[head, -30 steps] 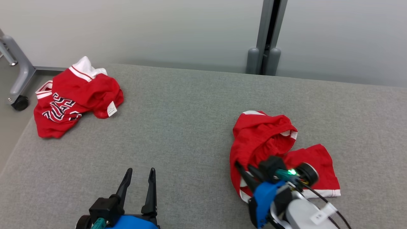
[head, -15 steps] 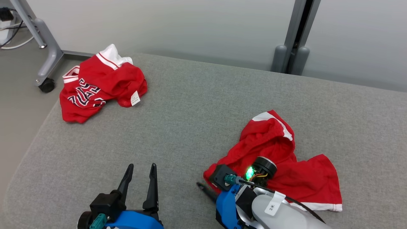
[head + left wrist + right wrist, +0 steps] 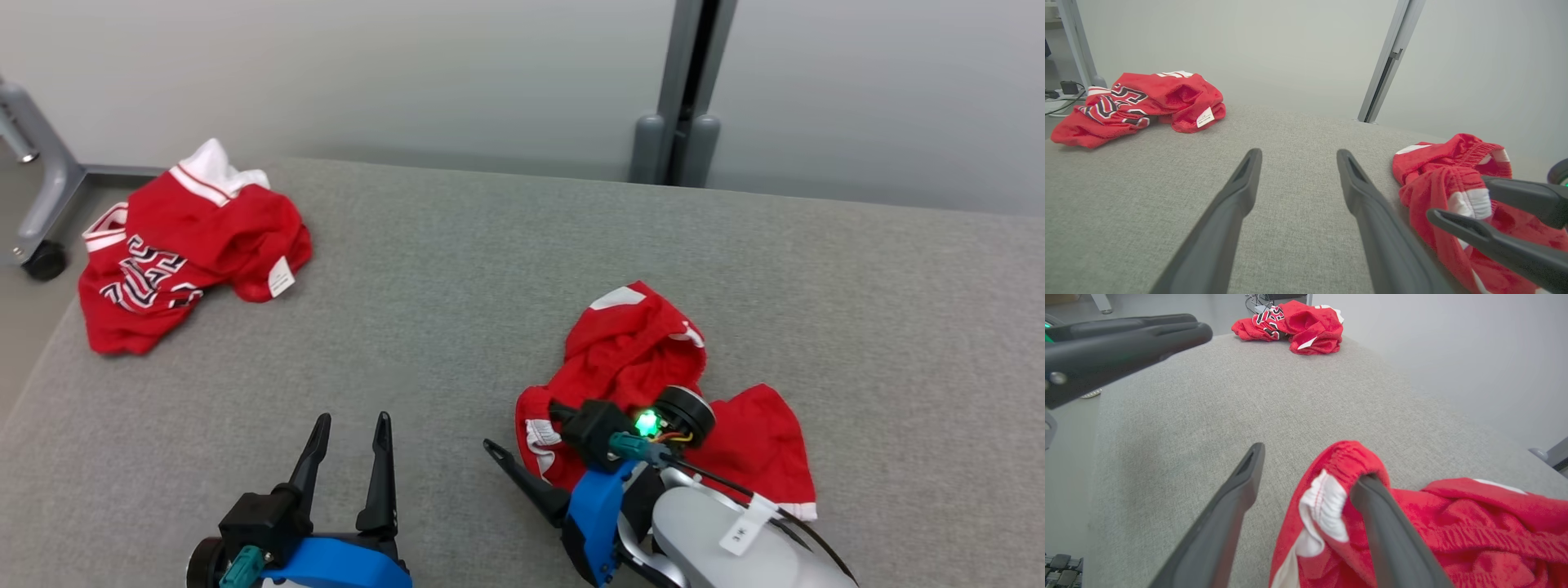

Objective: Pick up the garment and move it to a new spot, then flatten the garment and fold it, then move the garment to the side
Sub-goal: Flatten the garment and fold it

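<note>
The right claw (image 3: 1311, 463) is seen spread wide: released, with nothing pinched between its jaws. Cloth is touched all the same. In the right wrist view the elastic waistband of the shorts (image 3: 629, 351) is draped over the tip of one finger (image 3: 1388, 531) (the one on that view's right), and the other finger (image 3: 1224, 522) is left bare above the grey surface (image 3: 457, 269).

The shorts, red with white trim, are found crumpled on the right half of the surface, towards its near edge. From the head view their near part is hidden by the right wrist, where a green light (image 3: 647, 422) is lit.

The left claw (image 3: 352, 418) is held open too, and empty. Its fingers are pointed away over bare grey cloth, just left of the shorts and apart from them. In the left wrist view the right claw's dark fingers are seen reaching in from the right against the red fabric.

A red jersey (image 3: 188, 245) is bunched at the far left corner of the surface, well apart from both claws, with a white tag turned outward. Behind the surface a pale wall and a grey post (image 3: 682, 90) are seen, and at the far left a wheeled frame leg (image 3: 49, 188) is stood on the floor.
</note>
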Controlling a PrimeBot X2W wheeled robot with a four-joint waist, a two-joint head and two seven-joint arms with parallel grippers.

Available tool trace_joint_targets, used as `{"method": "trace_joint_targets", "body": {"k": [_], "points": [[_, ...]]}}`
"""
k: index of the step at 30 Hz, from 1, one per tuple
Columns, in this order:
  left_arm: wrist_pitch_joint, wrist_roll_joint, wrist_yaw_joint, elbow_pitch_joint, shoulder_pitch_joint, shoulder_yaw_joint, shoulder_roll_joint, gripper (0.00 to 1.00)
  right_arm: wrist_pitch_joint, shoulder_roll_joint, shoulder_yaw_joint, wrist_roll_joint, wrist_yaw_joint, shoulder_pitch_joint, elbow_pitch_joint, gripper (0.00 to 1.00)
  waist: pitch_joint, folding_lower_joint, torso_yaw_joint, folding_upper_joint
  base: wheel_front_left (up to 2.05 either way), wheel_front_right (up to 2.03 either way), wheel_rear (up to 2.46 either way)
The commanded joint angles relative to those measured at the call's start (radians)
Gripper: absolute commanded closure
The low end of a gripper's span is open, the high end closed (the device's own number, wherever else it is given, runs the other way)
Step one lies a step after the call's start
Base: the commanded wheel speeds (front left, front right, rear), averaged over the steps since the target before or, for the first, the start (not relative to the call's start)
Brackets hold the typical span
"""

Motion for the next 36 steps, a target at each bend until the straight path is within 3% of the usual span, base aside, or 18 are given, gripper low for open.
{"method": "trace_joint_targets", "body": {"k": [1,12,20,29,36], "points": [[-0.005,0.008,-0.001,-0.004,-0.006,-0.002,0.008,0.00,-0.014,-0.005,-0.019,-0.004,0.000,0.029,-0.002,0.00,-0.014,0.0000,-0.023,0.0000,0.00,0.00,0.00],[0.001,0.018,-0.006,-0.003,-0.032,-0.018,0.018,0.00,0.001,-0.090,-0.243,-0.067,0.000,0.166,-0.095,0.00,-0.032,0.0000,-0.079,0.0000,0.00,0.00,0.00],[0.001,0.014,-0.006,-0.001,-0.023,-0.033,0.018,0.00,0.033,-0.117,-0.418,-0.124,0.000,0.289,-0.256,0.00,-0.044,0.0000,-0.074,0.0000,0.00,0.00,0.00],[0.000,0.015,-0.013,-0.008,-0.009,-0.055,0.014,0.00,0.057,-0.066,-0.673,-0.218,0.000,0.486,-0.474,0.00,-0.077,0.0000,-0.085,0.0000,0.00,0.00,0.00],[-0.003,0.012,-0.023,0.003,0.016,-0.071,0.009,0.00,0.057,-0.015,-0.778,-0.253,0.000,0.613,-0.559,0.00,-0.095,0.0000,-0.098,0.0000,0.00,0.00,0.00]]}}
